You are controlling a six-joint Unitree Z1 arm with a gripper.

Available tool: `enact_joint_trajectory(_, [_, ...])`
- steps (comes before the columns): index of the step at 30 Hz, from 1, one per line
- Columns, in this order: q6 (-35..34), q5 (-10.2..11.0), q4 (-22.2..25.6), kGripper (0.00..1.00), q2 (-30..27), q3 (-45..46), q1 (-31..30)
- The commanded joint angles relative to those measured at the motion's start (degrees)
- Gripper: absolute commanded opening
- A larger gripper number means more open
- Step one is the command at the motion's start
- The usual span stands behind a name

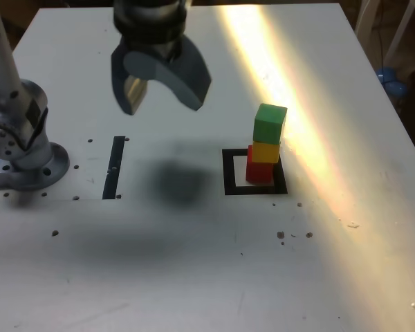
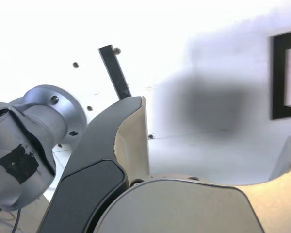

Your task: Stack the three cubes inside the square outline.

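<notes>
1. While the gripper (image 1: 160,86) hangs high over the white table (image 1: 194,277), its dark curved jaws stand wide apart and hold nothing.
2. A tower of three cubes stands at the square outline (image 1: 229,173): the red cube (image 1: 260,170) at the bottom, the yellow cube (image 1: 265,151) on it, the green cube (image 1: 270,123) on top.
3. The red cube rests on the outline's white centre, toward the exterior view's right side of the frame.
4. The gripper is well apart from the tower, toward the exterior view's left.
5. A thin black strip (image 1: 115,167) lies on the table between the arm's round metal base (image 1: 28,166) and the outline.
6. A blurred dark shadow (image 1: 176,181) falls on the table between the strip and the outline.
7. The wrist view shows one jaw's pale inner face (image 2: 133,141), the strip, and part of the black outline at the picture's edge; the cubes cannot be made out there.
</notes>
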Motion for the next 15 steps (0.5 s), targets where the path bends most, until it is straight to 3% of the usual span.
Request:
enact_joint_trajectory(1, [-1.4,-0.4,-1.9,1.0,-1.5,2.7,-0.1])
enact_joint_trajectory(15, [-6.8,-4.2,-9.7,1.0,-4.3,15.9,-0.1])
